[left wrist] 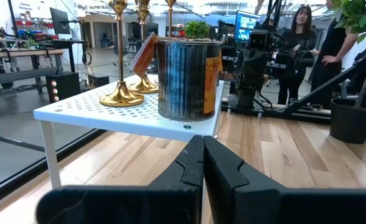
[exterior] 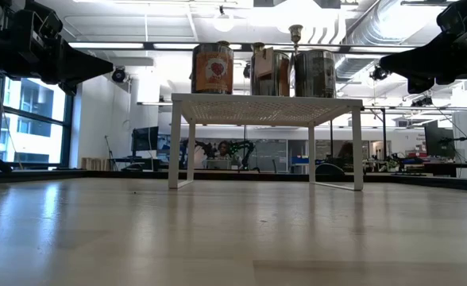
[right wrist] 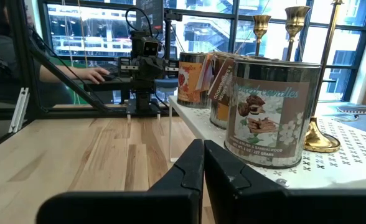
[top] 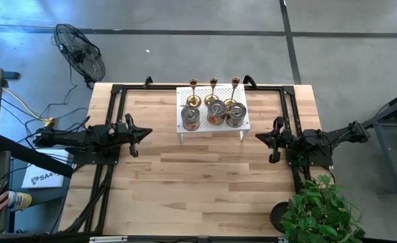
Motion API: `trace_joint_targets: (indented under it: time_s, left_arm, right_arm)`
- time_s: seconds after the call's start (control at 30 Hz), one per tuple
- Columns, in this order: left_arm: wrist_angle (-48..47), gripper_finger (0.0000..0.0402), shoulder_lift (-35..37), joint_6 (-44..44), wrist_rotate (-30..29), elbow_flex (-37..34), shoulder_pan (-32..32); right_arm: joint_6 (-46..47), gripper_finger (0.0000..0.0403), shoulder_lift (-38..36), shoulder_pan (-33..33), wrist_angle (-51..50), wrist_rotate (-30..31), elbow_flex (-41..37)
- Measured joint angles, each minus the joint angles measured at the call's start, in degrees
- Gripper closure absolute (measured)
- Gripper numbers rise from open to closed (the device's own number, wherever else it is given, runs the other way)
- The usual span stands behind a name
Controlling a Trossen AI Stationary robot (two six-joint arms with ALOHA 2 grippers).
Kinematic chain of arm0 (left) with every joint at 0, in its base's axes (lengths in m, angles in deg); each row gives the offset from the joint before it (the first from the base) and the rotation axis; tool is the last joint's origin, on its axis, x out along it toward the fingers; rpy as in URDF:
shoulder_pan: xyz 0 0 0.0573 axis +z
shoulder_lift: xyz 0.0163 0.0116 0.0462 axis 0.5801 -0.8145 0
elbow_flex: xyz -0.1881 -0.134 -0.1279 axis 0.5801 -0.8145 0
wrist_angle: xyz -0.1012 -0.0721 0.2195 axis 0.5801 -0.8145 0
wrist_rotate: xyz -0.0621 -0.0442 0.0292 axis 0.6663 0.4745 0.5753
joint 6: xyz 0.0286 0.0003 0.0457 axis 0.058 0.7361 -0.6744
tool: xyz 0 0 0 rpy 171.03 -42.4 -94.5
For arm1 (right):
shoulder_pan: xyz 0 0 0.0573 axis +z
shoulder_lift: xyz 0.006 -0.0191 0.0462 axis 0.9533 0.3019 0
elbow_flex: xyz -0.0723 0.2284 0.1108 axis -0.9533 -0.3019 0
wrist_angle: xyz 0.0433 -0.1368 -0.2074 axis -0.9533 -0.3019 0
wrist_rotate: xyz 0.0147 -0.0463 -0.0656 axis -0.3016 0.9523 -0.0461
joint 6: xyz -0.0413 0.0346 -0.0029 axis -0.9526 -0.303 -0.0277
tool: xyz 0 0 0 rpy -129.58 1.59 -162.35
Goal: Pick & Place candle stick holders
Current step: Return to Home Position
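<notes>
Top-down and wrist views of a wooden table with a white rack standing at the middle of its far edge. All six holders are on the rack's perforated top. Three gold candlesticks form the back row. Three silver tins form the front row, just before them, packed closely side by side and upright, with printed labels. The left gripper hangs above the table to the left of the rack, well apart from it, and points toward it. Its fingers are pressed together and hold nothing. The right gripper mirrors it on the rack's right side, with its fingers likewise closed on nothing. A potted plant stands at the table's near right corner.
</notes>
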Motion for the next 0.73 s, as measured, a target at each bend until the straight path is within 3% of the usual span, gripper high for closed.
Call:
trace_joint_targets:
  time_s: [0.73]
  left_arm:
    - [-0.02,0.0401,0.0,0.0,0.0,0.0,0.0]
  right_arm:
    - [0.0,0.0396,0.0,0.01,0.01,0.0,-0.01]
